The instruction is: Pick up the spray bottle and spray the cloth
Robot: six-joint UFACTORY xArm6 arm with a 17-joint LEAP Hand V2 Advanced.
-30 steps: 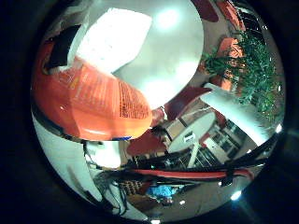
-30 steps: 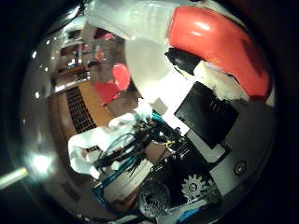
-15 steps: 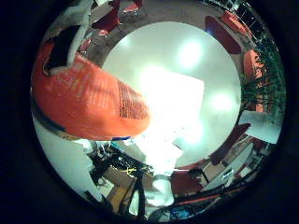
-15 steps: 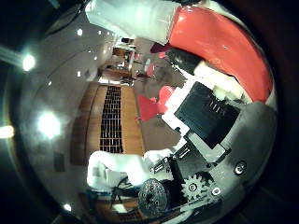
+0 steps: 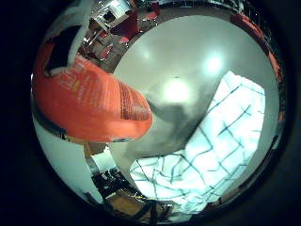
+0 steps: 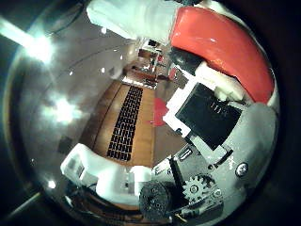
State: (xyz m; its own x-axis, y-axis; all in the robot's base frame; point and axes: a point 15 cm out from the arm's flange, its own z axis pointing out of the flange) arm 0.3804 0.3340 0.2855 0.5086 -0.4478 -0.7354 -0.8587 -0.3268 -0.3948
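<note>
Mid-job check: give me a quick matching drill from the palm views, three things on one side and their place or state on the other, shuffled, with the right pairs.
Things:
1. orange plastic spray bottle
2. white cloth with dark check lines
3. round white table

Place or state:
A. lies rumpled on the tabletop
B. close to the palm, raised above the table
C. carries the cloth and a dark shadow

Pairs: 1-B, 2-A, 3-C

The spray bottle (image 5: pixel 89 106) is cut off at the view's edge, and its nozzle cannot be made out. Part of the checked cloth (image 5: pixel 214 150) is lost at the rim. The grip of the robot hand (image 6: pixel 207 122) on the bottle is largely hidden.
</note>
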